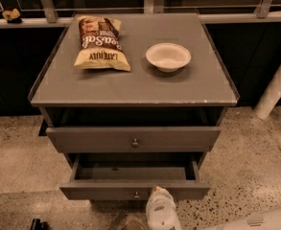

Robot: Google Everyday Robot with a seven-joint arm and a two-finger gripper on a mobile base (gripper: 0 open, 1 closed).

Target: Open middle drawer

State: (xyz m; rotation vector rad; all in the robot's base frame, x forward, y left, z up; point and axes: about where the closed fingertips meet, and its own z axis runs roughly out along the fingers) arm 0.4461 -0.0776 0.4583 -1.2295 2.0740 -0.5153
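The grey cabinet (130, 87) stands in the middle of the camera view. Its middle drawer (106, 191) is pulled well out, and its dark inside (130, 169) shows. The drawer's small round knob (136, 194) sits at the centre of the front. The upper drawer (82, 139) above it, with its own knob (134, 142), stands out a little. My gripper (158, 193) is white and comes up from the bottom edge. Its tip is at the middle drawer's front edge, just right of the knob. The lowest front is hidden.
A chip bag (99, 43) and a white bowl (168, 56) lie on the cabinet top. A railing (154, 13) runs behind the cabinet, and a white post (276, 83) leans at the right. Speckled floor (245, 166) surrounds the cabinet, and a white arm part (260, 220) lies at the bottom right.
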